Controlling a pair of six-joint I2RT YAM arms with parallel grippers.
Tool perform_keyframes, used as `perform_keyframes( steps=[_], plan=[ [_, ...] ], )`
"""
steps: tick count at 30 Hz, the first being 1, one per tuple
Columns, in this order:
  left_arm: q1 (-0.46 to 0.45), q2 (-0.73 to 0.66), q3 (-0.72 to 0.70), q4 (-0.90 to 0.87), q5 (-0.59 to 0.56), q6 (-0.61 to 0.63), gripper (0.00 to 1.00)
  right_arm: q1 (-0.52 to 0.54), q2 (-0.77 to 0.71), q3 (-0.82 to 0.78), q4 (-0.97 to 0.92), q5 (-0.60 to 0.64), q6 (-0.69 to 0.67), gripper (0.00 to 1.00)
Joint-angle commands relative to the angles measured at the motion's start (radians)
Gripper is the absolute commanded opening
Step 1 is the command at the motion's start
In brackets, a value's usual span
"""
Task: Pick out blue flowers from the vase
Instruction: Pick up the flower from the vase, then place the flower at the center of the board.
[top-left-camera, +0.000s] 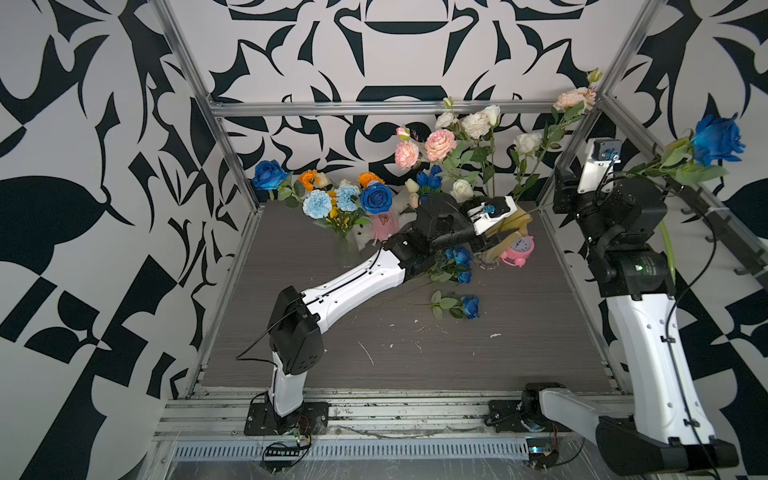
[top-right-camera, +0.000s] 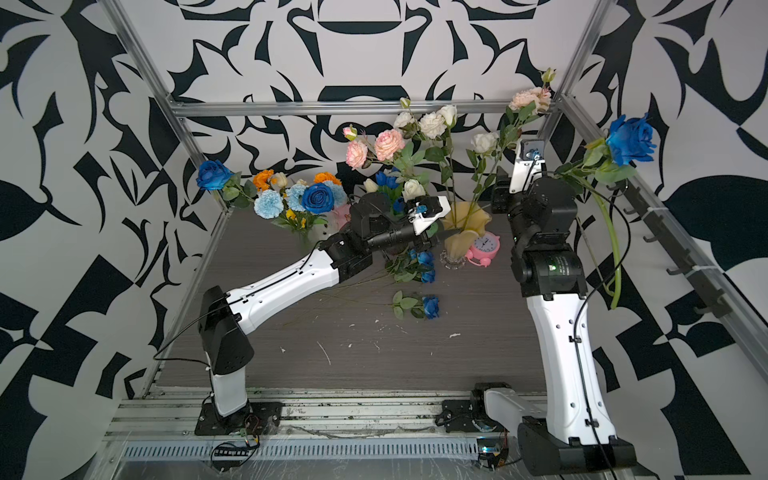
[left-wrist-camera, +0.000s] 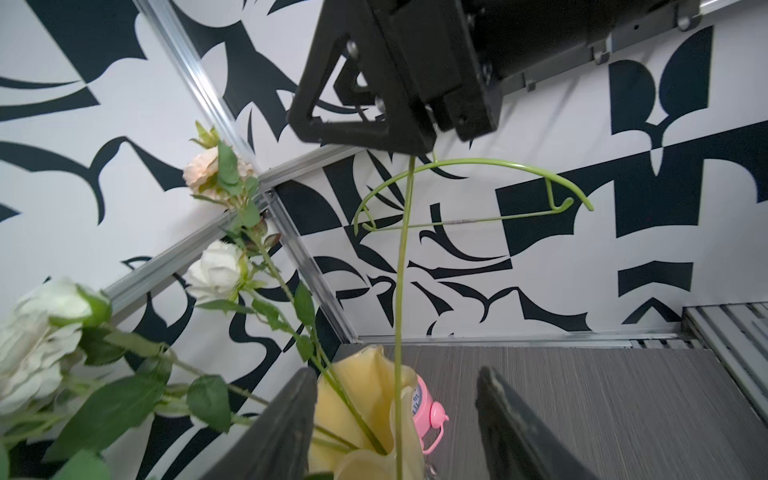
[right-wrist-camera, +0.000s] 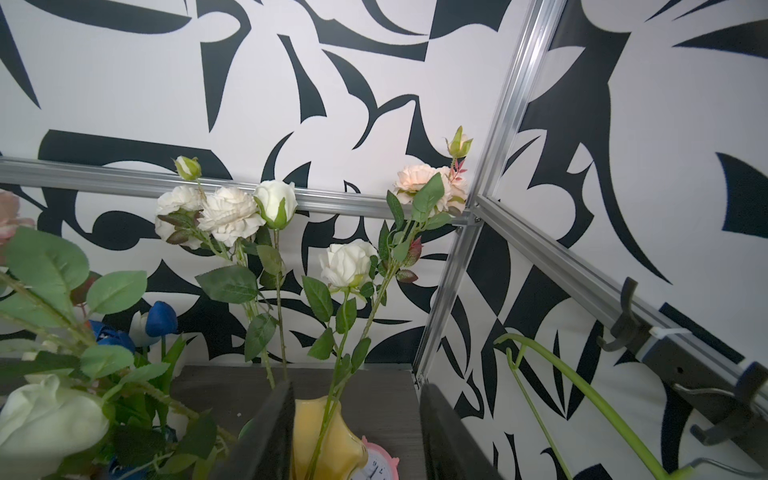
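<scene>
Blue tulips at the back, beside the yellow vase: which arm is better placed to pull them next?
Left, probably. The left gripper is open at the yellow vase, with the blue tulips close by its wrist. The right gripper is raised farther off, and a blue rose hangs against that arm.

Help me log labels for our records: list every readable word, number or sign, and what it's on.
Pink alarm clock: dial numerals, too blurred to quote.
Black joint on the right arm: small printed label, too small to read.
No other text shows.
</scene>
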Motion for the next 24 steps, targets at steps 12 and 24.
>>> perform_keyframes(
  steps=[12,24],
  plan=[
    [-0.036,0.103,0.207,-0.037,0.099,-0.013,0.54,0.010,-0.086,-0.045,0.013,-0.167,0.147,0.00],
    [-0.045,0.152,0.263,-0.055,0.104,-0.038,0.34,0.051,-0.099,-0.093,0.049,-0.211,0.209,0.00]
  ],
)
